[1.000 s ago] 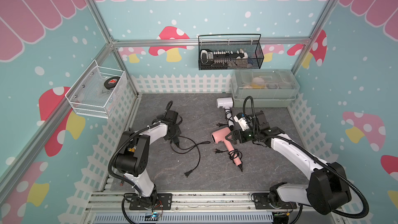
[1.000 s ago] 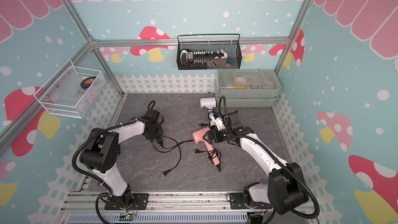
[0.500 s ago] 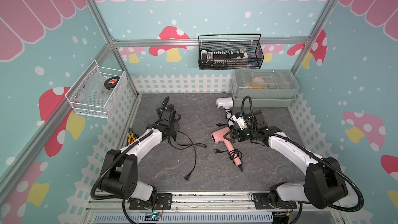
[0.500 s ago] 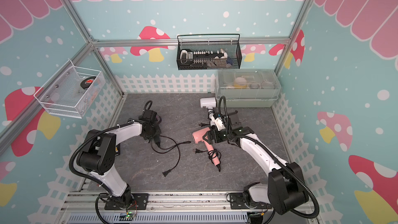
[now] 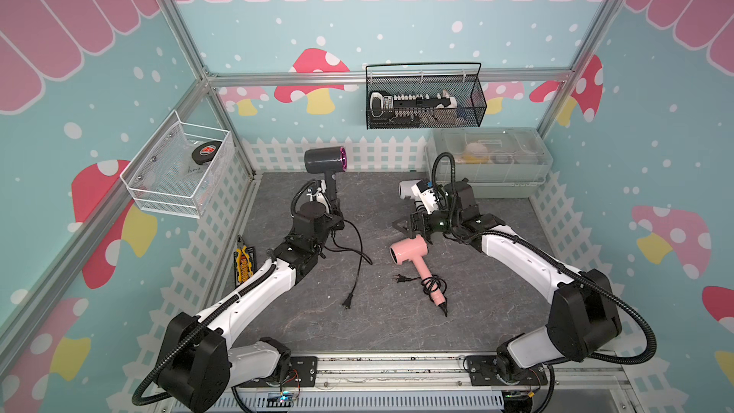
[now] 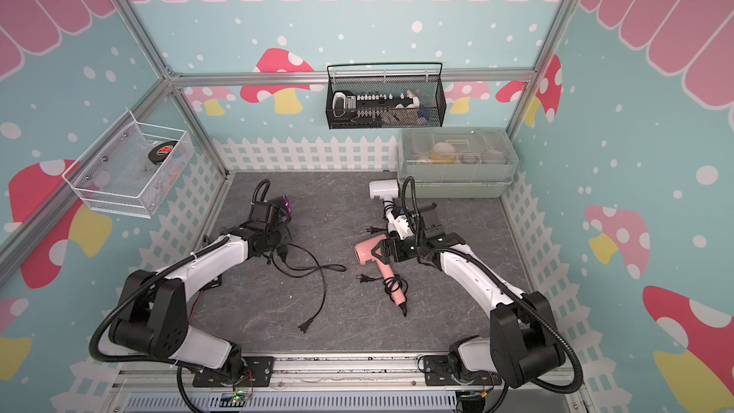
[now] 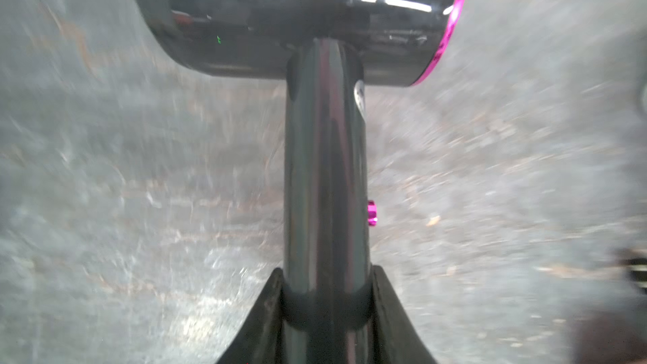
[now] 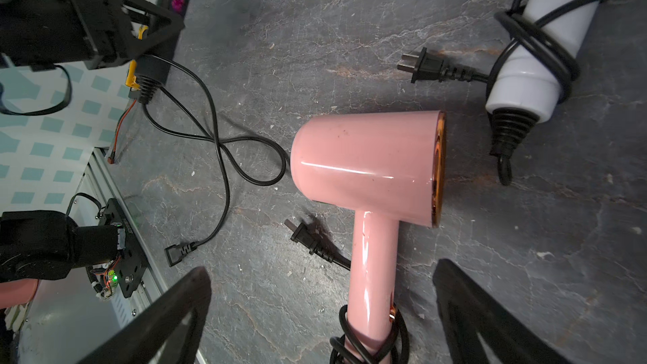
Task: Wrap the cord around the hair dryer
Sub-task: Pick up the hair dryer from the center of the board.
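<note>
Evidently to let its loose black power cord (image 8: 217,140) trail free across the grey worktop (image 5: 302,319), the left end effector (image 7: 325,295) was clamped on the handle of the glossy black hair dryer with a magenta rim (image 5: 325,160), holding it upright. The right end effector (image 8: 322,269) gaped empty above a pink plastic hair dryer (image 8: 367,166).

A glossy black hair dryer (image 5: 323,160) with a magenta rim stands head-up in a top view, handle clamped between the left gripper's (image 7: 325,274) fingers (image 7: 266,309). Its black cord (image 8: 217,143) trails unwound in loose loops across the grey table (image 5: 302,323), plug (image 8: 176,252) lying flat.
</note>
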